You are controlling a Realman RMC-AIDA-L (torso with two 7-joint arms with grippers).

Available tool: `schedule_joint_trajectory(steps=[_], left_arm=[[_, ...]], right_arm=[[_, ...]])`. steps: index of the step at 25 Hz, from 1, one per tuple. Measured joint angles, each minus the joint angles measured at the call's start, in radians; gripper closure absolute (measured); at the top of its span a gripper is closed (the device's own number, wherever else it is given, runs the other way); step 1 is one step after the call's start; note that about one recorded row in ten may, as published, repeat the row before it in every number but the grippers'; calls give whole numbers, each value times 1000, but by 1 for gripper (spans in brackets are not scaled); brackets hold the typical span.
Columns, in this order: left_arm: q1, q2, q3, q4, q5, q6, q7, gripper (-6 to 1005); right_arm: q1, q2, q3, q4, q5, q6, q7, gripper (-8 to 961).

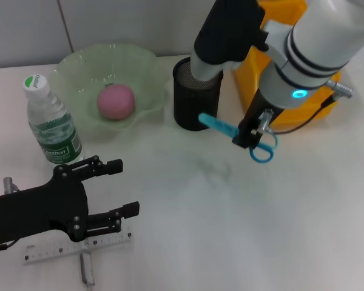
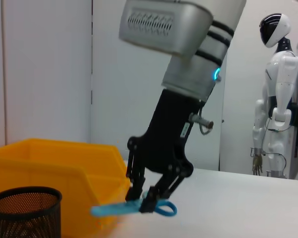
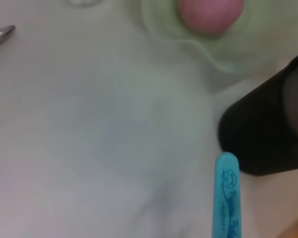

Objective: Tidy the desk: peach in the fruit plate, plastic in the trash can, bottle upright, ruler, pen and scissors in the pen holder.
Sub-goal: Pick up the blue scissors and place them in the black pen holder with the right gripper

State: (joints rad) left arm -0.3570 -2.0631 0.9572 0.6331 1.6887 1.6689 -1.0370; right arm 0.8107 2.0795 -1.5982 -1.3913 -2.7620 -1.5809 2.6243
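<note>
This looks like a robotics lab set up as a test desk. Beyond the right gripper's fingers point(image 2: 150, 197), the left wrist view shows a white humanoid robot point(image 2: 275, 94) with a black visor standing by plain pale walls point(image 2: 44, 69). The white tabletop point(image 1: 230, 218) carries only a few staged objects: a black mesh pen holder point(image 1: 194, 97) just beside those fingers, a yellow plastic bin point(image 1: 279, 73) behind them, a green fruit plate point(image 1: 109, 79) and a water bottle point(image 1: 51, 121) farther off. The tiled wall point(image 1: 109, 24) behind is bare.
</note>
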Motion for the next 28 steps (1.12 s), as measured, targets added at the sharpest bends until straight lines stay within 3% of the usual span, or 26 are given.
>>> schedule_joint_trajectory(steps=[15, 22, 28], left_arm=[[2, 0, -14, -1, 0, 10, 0, 205], [-2, -1, -19, -2, 0, 13, 0, 205], [-2, -2, -21, -3, -35, 15, 0, 205]], right_arm=[[-105, -2, 26, -345, -159, -18, -76, 716], [-112, -4, 78, -369, -160, 9, -179, 716], [-171, 0, 125, -362, -160, 171, -341, 716]])
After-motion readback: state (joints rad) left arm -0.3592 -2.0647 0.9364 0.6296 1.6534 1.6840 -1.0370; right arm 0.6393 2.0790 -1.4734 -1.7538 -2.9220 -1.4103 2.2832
